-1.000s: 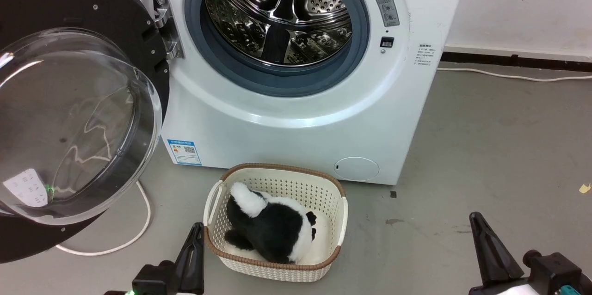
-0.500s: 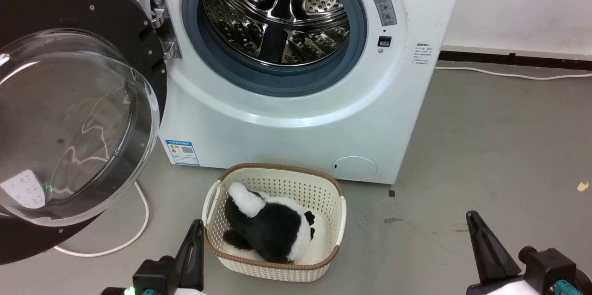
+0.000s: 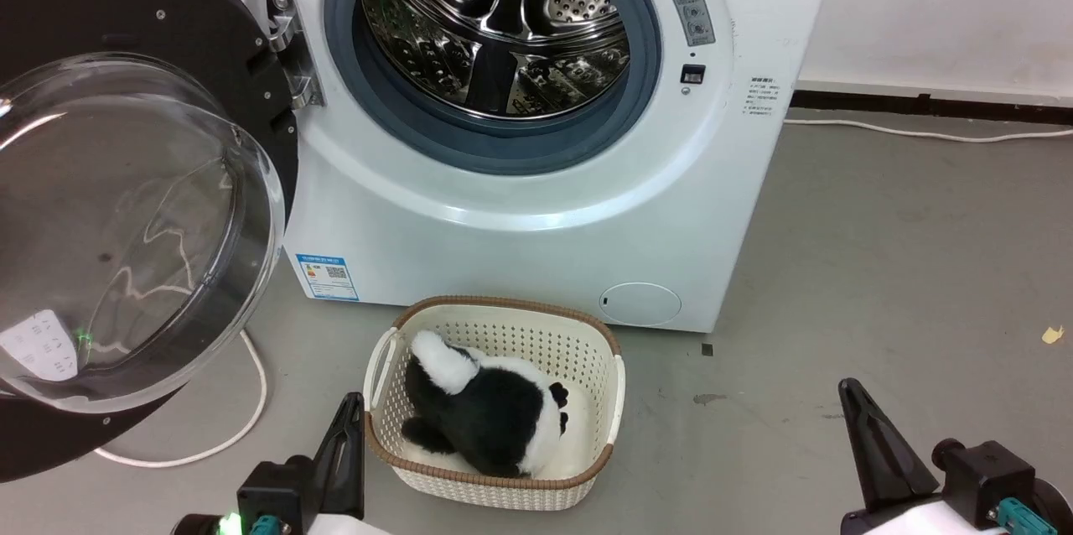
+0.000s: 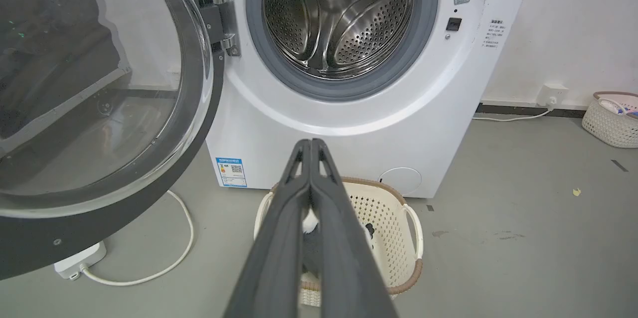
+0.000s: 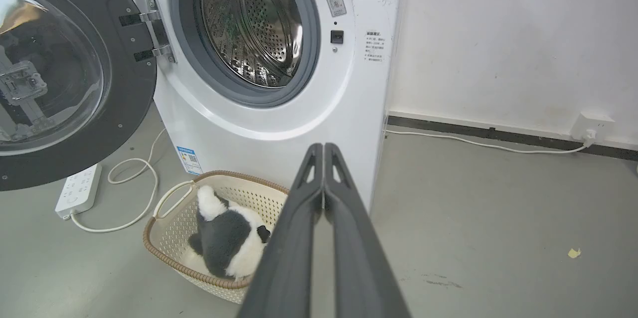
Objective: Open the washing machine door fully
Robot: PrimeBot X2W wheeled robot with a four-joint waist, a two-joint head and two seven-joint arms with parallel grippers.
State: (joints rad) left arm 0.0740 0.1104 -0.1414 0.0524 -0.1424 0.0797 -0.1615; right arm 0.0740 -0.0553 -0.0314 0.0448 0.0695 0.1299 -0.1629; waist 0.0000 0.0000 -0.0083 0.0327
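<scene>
The washing machine door (image 3: 176, 15), black with a bulging clear glass bowl, stands swung wide open to the left of the white washing machine (image 3: 520, 225) on its hinge (image 3: 289, 57). The steel drum (image 3: 495, 15) is exposed. The door also shows in the left wrist view (image 4: 99, 83) and the right wrist view (image 5: 65, 88). My left gripper (image 3: 349, 413) is shut and empty, low beside the basket, well short of the door (image 4: 310, 142). My right gripper (image 3: 848, 392) is shut and empty over bare floor at the lower right (image 5: 324, 146).
A cream basket (image 3: 495, 305) holding a black-and-white plush toy (image 3: 495, 418) sits on the floor before the machine. A white cable (image 3: 251, 401) and power strip (image 5: 77, 191) lie under the door. Another basket (image 4: 610, 118) stands by the right wall.
The whole head picture has drifted slightly to the left, so the camera has moved. The door, the basket and both shut grippers keep their places.
</scene>
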